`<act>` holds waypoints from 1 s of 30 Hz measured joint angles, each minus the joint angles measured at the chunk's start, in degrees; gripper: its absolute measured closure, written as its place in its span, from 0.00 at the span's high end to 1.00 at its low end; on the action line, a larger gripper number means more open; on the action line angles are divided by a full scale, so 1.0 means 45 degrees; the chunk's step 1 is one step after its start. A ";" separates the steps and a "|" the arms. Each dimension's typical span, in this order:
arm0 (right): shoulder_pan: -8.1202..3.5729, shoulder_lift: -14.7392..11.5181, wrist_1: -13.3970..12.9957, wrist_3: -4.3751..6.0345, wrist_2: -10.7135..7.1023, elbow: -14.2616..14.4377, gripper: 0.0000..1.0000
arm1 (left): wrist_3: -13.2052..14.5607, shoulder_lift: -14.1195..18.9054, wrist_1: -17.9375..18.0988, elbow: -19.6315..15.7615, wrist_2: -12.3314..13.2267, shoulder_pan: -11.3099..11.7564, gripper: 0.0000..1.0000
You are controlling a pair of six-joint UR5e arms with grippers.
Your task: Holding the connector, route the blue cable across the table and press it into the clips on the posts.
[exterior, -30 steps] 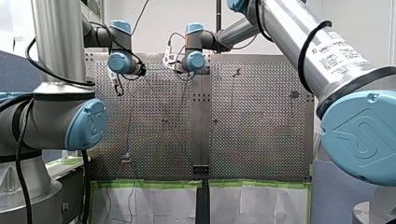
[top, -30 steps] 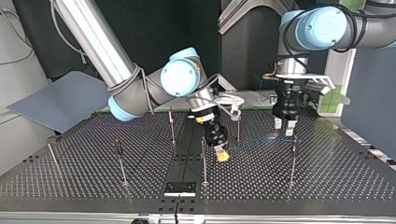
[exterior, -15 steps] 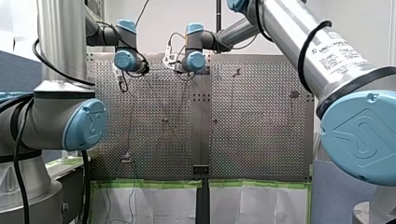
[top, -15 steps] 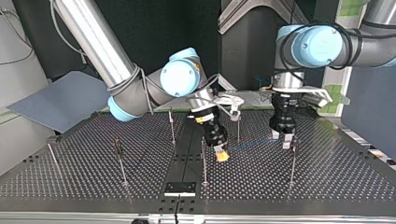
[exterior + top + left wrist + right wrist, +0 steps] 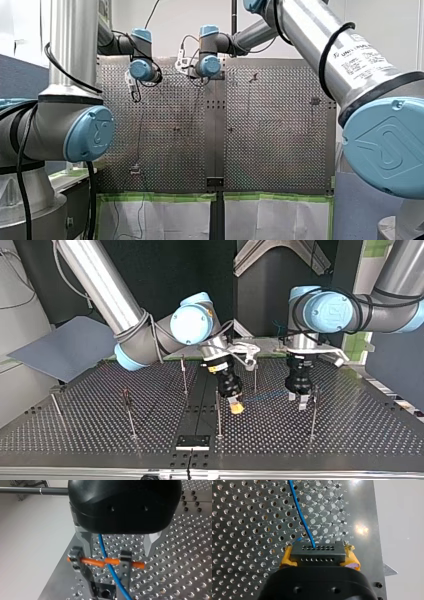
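Note:
In the right wrist view my right gripper [image 5: 319, 560] is shut on a black connector [image 5: 317, 551], held between its yellow pads [image 5: 287, 557]. The blue cable [image 5: 299, 512] leaves the connector and runs ahead over the perforated table. In the left wrist view my left gripper [image 5: 118, 552] is open, its metal fingers [image 5: 85, 543] astride the blue cable [image 5: 106, 557]. Just under it the cable crosses a post clip with an orange bar [image 5: 105, 561]. In the top view my right gripper [image 5: 236, 407] hangs low near the middle, my left gripper [image 5: 297, 401] to its right, the blue cable [image 5: 265, 396] between them.
Several thin posts stand on the perforated table [image 5: 350, 435]: one beside my right gripper [image 5: 218, 412], one behind it [image 5: 255, 377], one close to my left gripper [image 5: 313, 415], others further to the top view's left [image 5: 127, 412]. A black plate [image 5: 192, 441] lies at the near edge.
My left arm has swung towards the top view's left and nearer my right gripper, bringing its open fingers over the blue cable. My right gripper has stayed put with the connector.

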 joint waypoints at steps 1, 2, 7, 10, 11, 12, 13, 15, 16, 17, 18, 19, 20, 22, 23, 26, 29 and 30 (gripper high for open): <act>-0.0003 0.0000 0.0001 0.0003 -0.0002 -0.0002 0.00 | 0.0004 -0.0071 0.0029 0.0023 -0.0001 -0.0007 1.00; -0.0003 0.0000 0.0000 0.0004 -0.0002 -0.0001 0.00 | 0.0011 -0.0151 0.0047 0.0045 -0.0004 -0.0014 1.00; -0.0007 0.0000 0.0002 0.0013 -0.0015 0.0001 0.00 | 0.0083 -0.0421 0.0074 0.0106 -0.0155 -0.0086 1.00; -0.0008 0.0000 0.0012 0.0021 -0.0020 0.0002 0.00 | 0.0078 -0.0453 0.0104 0.0118 -0.0355 -0.0113 0.76; -0.0008 0.0000 0.0013 0.0023 -0.0021 0.0000 0.00 | 0.0077 -0.0457 0.0106 0.0116 -0.0425 -0.0118 0.66; -0.0008 0.0000 0.0016 0.0024 -0.0021 0.0001 0.00 | 0.0073 -0.0459 0.0105 0.0114 -0.0522 -0.0123 0.66; -0.0008 0.0004 0.0018 0.0025 -0.0022 0.0002 0.00 | 0.0068 -0.0461 0.0106 0.0114 -0.0597 -0.0127 0.49; -0.0008 0.0006 0.0019 0.0027 -0.0023 0.0001 0.00 | 0.0058 -0.0466 0.0103 0.0119 -0.0739 -0.0131 0.32; -0.0008 0.0008 0.0019 0.0027 -0.0022 0.0003 0.00 | 0.0055 -0.0466 0.0098 0.0121 -0.0781 -0.0132 0.21; -0.0008 0.0008 0.0018 0.0027 -0.0022 0.0003 0.00 | 0.0052 -0.0467 0.0093 0.0120 -0.0823 -0.0132 0.11; -0.0008 0.0008 0.0020 0.0027 -0.0023 0.0002 0.00 | 0.0047 -0.0468 0.0087 0.0117 -0.0886 -0.0133 0.11; -0.0008 0.0010 0.0020 0.0027 -0.0023 0.0002 0.00 | 0.0042 -0.0467 0.0085 0.0119 -0.0938 -0.0133 0.00; -0.0007 0.0012 0.0020 0.0028 -0.0023 0.0002 0.00 | 0.0034 -0.0467 0.0079 0.0120 -0.1000 -0.0135 0.00; 0.0000 0.0013 0.0027 0.0027 -0.0024 0.0003 0.00 | 0.0000 -0.0470 0.0043 0.0119 -0.1128 -0.0137 0.00; 0.0007 0.0015 0.0029 0.0027 -0.0024 0.0003 0.00 | -0.0014 -0.0470 0.0014 0.0117 -0.1166 -0.0138 0.00; 0.0039 0.0016 0.0060 0.0027 -0.0024 0.0003 0.00 | -0.0019 -0.0460 -0.0172 0.0087 -0.1310 -0.0153 0.00; 0.0096 0.0020 0.0167 0.0027 -0.0027 0.0004 0.00 | 0.0035 -0.0456 -0.0380 -0.0064 -0.1573 -0.0196 0.00; 0.0114 0.0020 0.0204 0.0027 -0.0028 0.0005 0.00 | 0.0075 -0.0456 -0.0418 -0.0178 -0.1695 -0.0225 0.00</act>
